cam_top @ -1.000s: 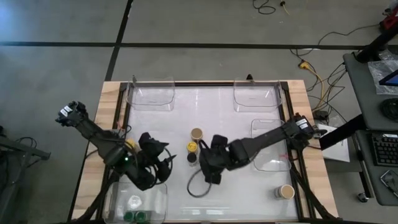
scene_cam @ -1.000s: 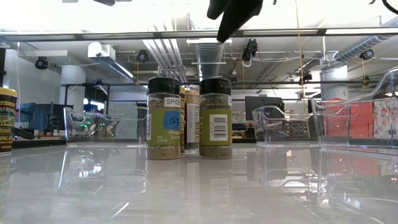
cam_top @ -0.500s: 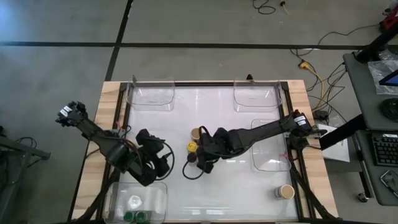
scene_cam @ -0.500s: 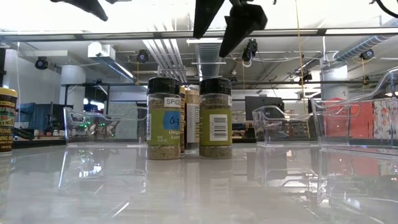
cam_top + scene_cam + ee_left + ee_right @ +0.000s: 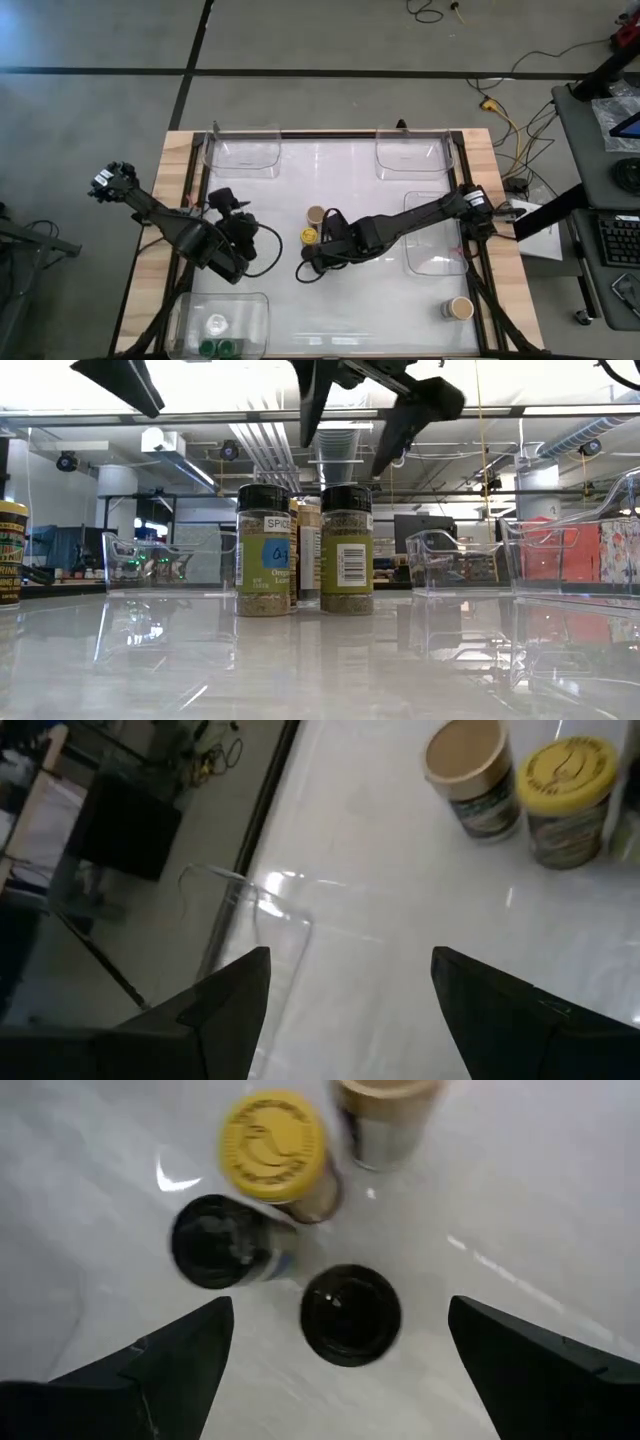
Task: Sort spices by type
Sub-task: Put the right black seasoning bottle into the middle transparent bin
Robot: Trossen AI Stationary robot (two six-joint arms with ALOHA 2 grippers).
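The right gripper (image 5: pixel 340 1380) hangs above the jar cluster at the table's middle, fingers (image 5: pixel 150 1370) spread wide and holding nothing; one black-lid jar (image 5: pixel 351 1313) sits directly between and below the fingers, untouched; a second black-lid jar (image 5: pixel 213 1242) stands just beside it, the yellow-lid jar (image 5: pixel 273 1142) touches or nearly touches that second one, and the tan-lid jar (image 5: pixel 385 1115) lies beyond the yellow one; in the low view the two black-lid jars (image 5: pixel 263 550) (image 5: pixel 346 549) stand upright side by side with the right fingers (image 5: pixel 415 415) straddling the space above them, clear of the lids; in the high view the right gripper (image 5: pixel 318 255) covers the black lids, with the yellow lid (image 5: pixel 309 235) and tan lid (image 5: pixel 316 215) showing just past it.

The left gripper (image 5: pixel 350 1000) is drawing away to the left of the cluster, well apart from it, fingers (image 5: pixel 225 1000) open and empty; its view looks toward the tan-lid and yellow-lid jars (image 5: pixel 564 785) and a clear tray's edge (image 5: pixel 270 915).

Away from the cluster: green-lid jars (image 5: pixel 218 347) sit in the near-left tray (image 5: pixel 255 305); another tan-lid jar (image 5: pixel 460 308) stands alone near the near-right corner; three more trays (image 5: pixel 242 155) (image 5: pixel 410 152) (image 5: pixel 440 262) lie at the far left, the far right and the right edge; whether they hold anything I cannot tell.
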